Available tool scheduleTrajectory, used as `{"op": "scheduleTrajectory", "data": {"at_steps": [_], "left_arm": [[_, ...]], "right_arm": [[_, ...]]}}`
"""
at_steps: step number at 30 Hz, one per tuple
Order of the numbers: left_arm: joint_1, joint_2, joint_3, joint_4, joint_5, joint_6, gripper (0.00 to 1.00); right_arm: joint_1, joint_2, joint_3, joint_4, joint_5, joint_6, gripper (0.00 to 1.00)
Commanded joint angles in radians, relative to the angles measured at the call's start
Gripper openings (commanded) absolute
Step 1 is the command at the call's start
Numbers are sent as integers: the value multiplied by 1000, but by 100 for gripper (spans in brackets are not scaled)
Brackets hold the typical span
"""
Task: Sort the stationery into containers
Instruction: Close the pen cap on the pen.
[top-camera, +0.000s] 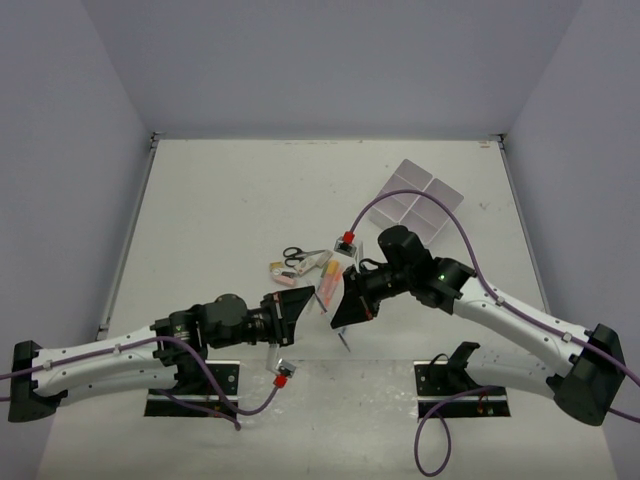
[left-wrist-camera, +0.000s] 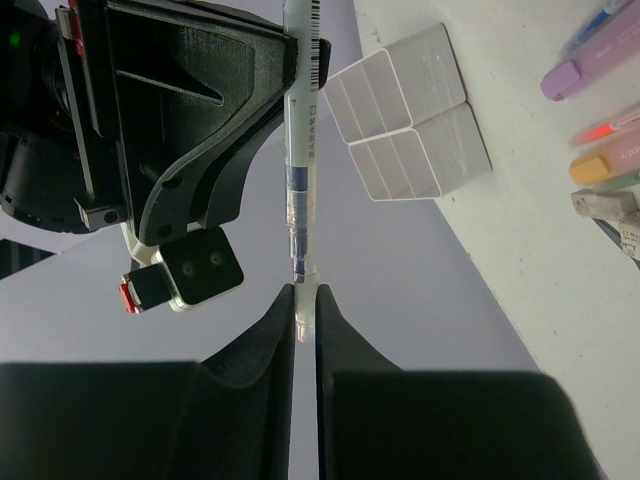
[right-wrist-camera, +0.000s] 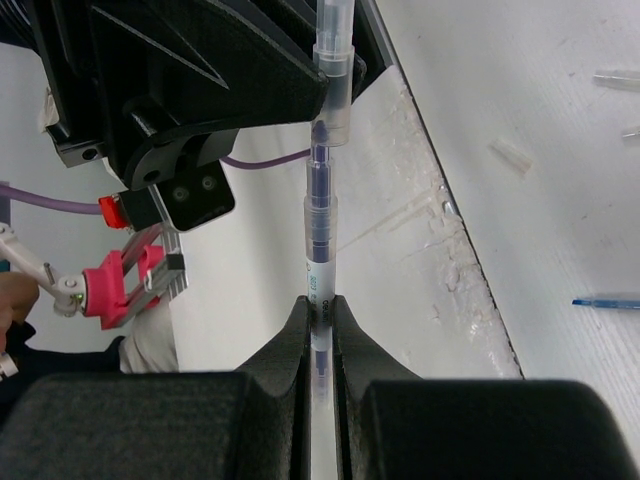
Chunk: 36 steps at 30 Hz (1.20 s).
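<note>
A clear pen with a blue core is held in the air by both grippers, which face each other over the near middle of the table. My left gripper is shut on one tip of it. My right gripper is shut on its labelled barrel. The white four-compartment box sits at the back right. Black-handled scissors, orange and pink markers and a small eraser lie just behind the grippers. A purple marker also shows in the left wrist view.
A thin blue pen and a clear pen cap lie on the table in the right wrist view. The table's raised left edge and back wall bound the white surface. Purple cables loop above the right arm.
</note>
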<state>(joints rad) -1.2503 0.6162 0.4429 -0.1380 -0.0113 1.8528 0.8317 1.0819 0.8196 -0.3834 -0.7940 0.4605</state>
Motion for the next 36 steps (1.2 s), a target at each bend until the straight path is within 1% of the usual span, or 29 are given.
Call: {"op": "scheduleTrajectory", "data": {"at_steps": [1, 6, 13, 19, 22, 26, 31, 36], "left_arm": [[-5, 9, 33, -3, 68, 11, 0], [-5, 4, 43, 9, 87, -48, 0], [-5, 0, 30, 18, 103, -44, 0], [-5, -3, 27, 43, 91, -35, 0], [-5, 2, 35, 43, 90, -37, 4], [-5, 2, 45, 54, 97, -65, 27], [-5, 12, 56, 84, 92, -106, 40], [-5, 23, 82, 106, 77, -167, 41]], "right_arm": [[-11, 2, 58, 74, 26, -23, 0], [-11, -5, 65, 69, 40, -23, 0], [-11, 7, 84, 71, 60, -21, 0], [-11, 17, 81, 133, 53, 0, 0], [-11, 20, 64, 173, 36, -13, 0], [-10, 32, 41, 204, 4, -22, 0], [-11, 28, 30, 198, 4, -29, 0], [-11, 21, 13, 207, 33, -25, 0]]}}
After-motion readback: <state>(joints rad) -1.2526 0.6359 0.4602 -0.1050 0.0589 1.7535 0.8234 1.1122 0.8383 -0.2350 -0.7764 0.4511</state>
